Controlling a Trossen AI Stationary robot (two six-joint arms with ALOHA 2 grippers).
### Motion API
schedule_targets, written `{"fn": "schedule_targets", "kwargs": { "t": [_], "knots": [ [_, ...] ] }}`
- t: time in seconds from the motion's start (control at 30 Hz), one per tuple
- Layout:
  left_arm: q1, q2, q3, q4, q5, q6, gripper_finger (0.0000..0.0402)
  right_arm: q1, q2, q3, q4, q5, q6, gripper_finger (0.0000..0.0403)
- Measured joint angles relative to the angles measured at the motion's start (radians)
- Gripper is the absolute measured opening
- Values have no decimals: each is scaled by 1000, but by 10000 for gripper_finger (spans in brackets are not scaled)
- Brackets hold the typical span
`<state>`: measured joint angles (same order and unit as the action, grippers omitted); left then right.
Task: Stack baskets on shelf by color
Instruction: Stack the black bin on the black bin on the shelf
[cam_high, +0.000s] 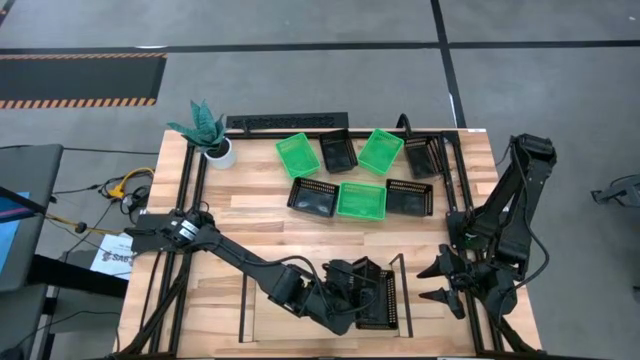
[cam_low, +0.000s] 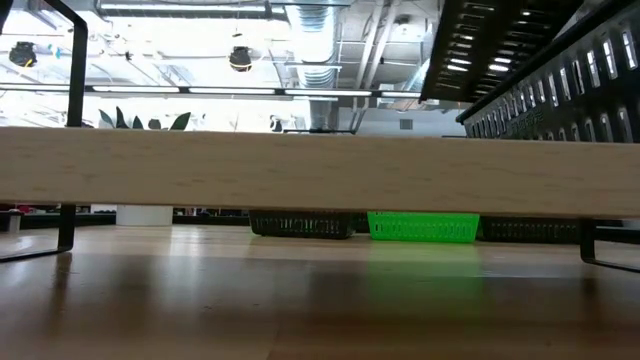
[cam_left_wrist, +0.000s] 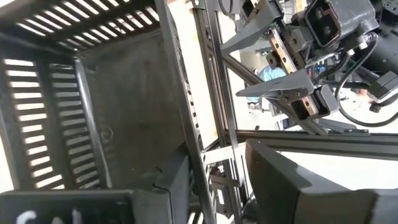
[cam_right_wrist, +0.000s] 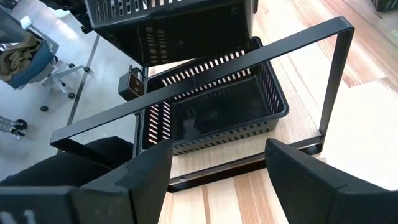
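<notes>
High view, near edge of the table first. The shelf stands along the near edge, its light wooden board carried between thin black wire frame ends. At its right end sits a black basket, with a second black basket tilted above it, as the right wrist view shows. The left gripper reaches from the table's left edge to this upper basket; its fingers stand partly apart astride the basket's wall, and whether they still press on it cannot be told. The right gripper hangs just beside the shelf's right end, near the table's right edge, fingers spread wide and holding nothing.

Middle of the table: a row of three baskets lying side by side, a black basket, a green basket and a black basket.

Far edge: a tilted green basket, a black basket, a green basket and a black basket beside the far right corner. A potted plant stands at the far left corner, next to a long black bar along the far edge.
</notes>
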<state>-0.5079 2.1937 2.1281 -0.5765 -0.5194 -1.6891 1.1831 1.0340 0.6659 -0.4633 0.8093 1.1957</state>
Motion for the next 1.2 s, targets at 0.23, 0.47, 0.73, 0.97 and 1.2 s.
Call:
{"fn": "schedule_targets", "kwargs": {
  "t": [0.23,0.47,0.73,0.97,1.2],
  "knots": [
    [4,0,0,5,-1,17,136,0,0,0,0,0,0,282],
    [15,0,0,8,7,47,136,0,0,0,0,0,0,282],
    [31,1,-1,8,21,61,136,0,0,0,3,0,0,282],
    [38,1,-6,-7,-8,50,127,0,0,1,13,0,-1,282],
    [41,1,-6,-7,-10,73,115,-1,-12,1,214,-22,-203,282]
  ]
}}
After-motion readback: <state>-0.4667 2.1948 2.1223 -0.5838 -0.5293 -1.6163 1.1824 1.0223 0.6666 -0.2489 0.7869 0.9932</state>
